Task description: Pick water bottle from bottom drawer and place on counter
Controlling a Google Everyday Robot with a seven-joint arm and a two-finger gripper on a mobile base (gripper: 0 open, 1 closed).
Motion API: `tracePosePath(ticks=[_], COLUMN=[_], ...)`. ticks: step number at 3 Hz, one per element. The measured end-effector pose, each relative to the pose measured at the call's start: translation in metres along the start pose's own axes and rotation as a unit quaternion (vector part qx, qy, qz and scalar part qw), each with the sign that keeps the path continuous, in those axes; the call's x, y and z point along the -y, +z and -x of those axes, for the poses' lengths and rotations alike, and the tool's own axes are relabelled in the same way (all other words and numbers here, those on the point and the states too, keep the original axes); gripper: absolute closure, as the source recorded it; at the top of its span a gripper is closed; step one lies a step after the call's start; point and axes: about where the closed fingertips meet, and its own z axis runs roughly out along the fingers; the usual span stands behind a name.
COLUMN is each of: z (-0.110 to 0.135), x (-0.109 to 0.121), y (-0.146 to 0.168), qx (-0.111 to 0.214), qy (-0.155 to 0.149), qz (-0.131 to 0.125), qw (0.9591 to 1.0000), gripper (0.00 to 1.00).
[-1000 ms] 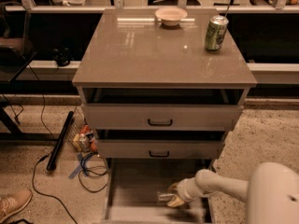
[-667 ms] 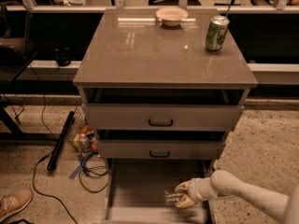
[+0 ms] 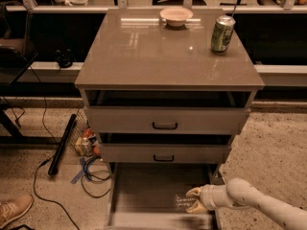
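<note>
The water bottle [image 3: 181, 201], small, clear and crinkled, is held on its side in the right part of the pulled-out bottom drawer [image 3: 144, 195]. My gripper [image 3: 193, 200] reaches into the drawer from the right. It is closed on the bottle, with its fingertips [image 3: 193, 192] at the bottle's right end, one above it and one below. The bottle is held up off the drawer floor. The counter [image 3: 144, 56] is the glossy grey-brown top of the cabinet, far above the gripper.
A green soda can [image 3: 222, 34] and a small bowl [image 3: 176, 16] stand at the back of the counter. Two black-handled drawers [image 3: 164, 125] are partly open above the bottom drawer. Cables, a black bar [image 3: 61, 145] and small items lie on the floor at the left.
The gripper has shifted a little to the right inside the drawer and the bottle moved with it. The arm's bulky elbow has dropped out of the lower right corner.
</note>
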Motion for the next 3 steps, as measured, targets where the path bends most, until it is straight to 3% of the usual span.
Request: tracePosePath(ticks=[1,2,3], z=[0.022,0.060,0.107], x=[0.016,0.036,0.058], y=[-0.059,-0.123,-0.187], qx=[0.003,0.001,-0.017], qy=[-0.026,-0.053,-0.091], qz=[-0.030,-0.062,-0.093], qw=[0.9992,0.9966,0.9914], gripper=[1.00,1.00,1.00])
